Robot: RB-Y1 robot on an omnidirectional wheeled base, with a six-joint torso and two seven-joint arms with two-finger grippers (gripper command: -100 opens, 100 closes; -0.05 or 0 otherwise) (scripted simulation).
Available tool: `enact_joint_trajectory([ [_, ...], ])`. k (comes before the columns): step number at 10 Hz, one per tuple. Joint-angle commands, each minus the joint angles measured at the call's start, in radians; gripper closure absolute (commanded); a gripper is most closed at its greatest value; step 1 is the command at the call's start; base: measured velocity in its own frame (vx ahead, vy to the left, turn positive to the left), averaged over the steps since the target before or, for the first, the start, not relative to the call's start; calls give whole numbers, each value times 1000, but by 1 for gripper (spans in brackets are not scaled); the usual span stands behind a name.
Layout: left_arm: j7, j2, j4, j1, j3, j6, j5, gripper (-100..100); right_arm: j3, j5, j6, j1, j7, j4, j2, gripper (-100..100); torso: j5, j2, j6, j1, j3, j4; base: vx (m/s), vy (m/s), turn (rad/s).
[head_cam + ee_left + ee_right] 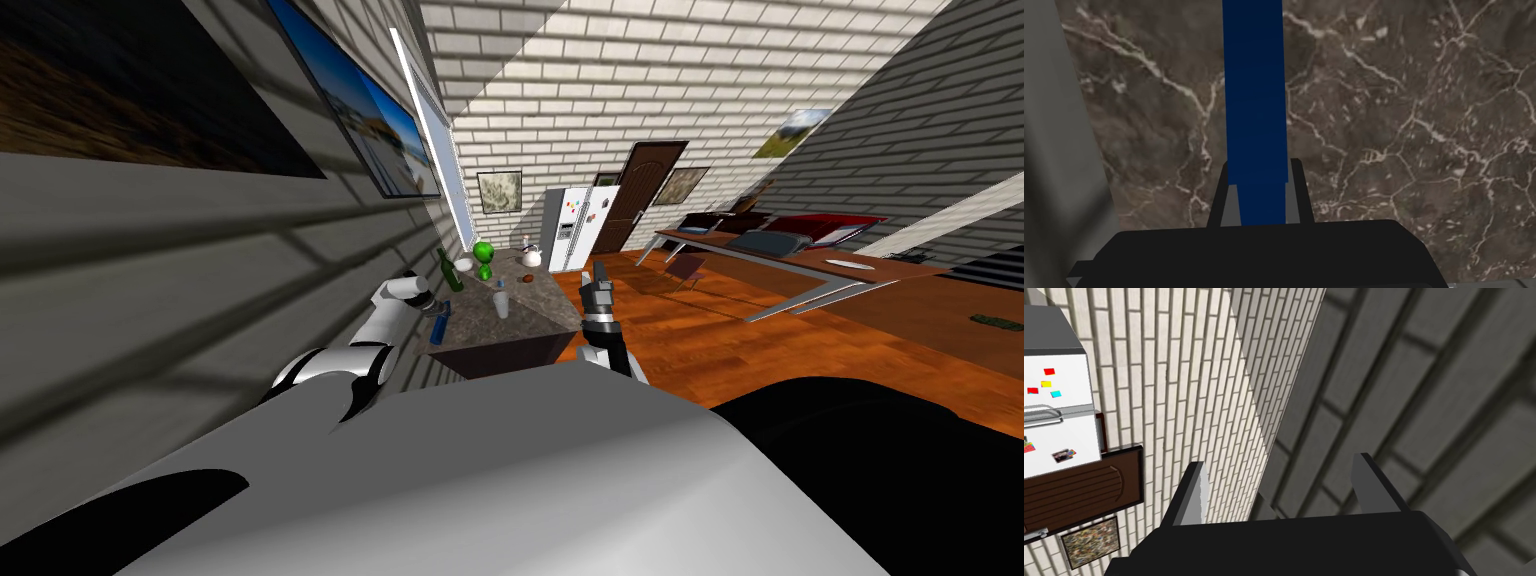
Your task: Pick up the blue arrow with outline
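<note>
Your left gripper [1260, 162] is over the brown marble counter [1399, 125], close to the counter's edge beside the grey wall. Its two fingers [1298, 192] are closed in on the blue arrow [1254, 90], pinching the straight dark blue shaft from both sides. From the fingers, the shaft runs straight out across the counter. Whether the arrow rests on the counter or hangs just above it cannot be told. In the head view the arrow is at the counter's near corner, on the wall side. Farther back on the counter stand a dark green bottle [450, 270], a bright green object [484, 255], a clear glass [501, 303] and a white kettle [531, 258]. Your right gripper [1280, 459] is raised just off the counter's opposite side, over the wooden floor [720, 340], with its fingers spread wide and nothing between them. A white fridge [580, 228] stands beyond the counter's far end.
</note>
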Motion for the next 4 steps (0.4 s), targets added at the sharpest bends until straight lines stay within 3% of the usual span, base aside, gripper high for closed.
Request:
enact_joint_trajectory([
  [1, 19, 11, -23, -15, -6, 33, 10, 100, 0, 0, 0, 0, 0, 0, 0, 0, 0, 0, 0, 0, 0, 0, -32, 28, -33],
  [2, 31, 17, -35, -24, -9, 51, 16, 100, 0, 0, 0, 0, 0, 0, 0, 0, 0, 2, 0, 1, 1, 1, -45, 47, -40],
  [3, 23, 12, -31, -15, -7, 37, 11, 100, 0, 0, 0, 0, 0, 0, 0, 0, 0, 3, 0, 2, 2, 1, -17, 21, -12],
  [4, 26, 13, -32, -17, -7, 41, 12, 0, 0, 0, 0, 0, 0, 0, 0, 0, 1, 2, 0, 2, 1, 1, 0, 0, 0],
])
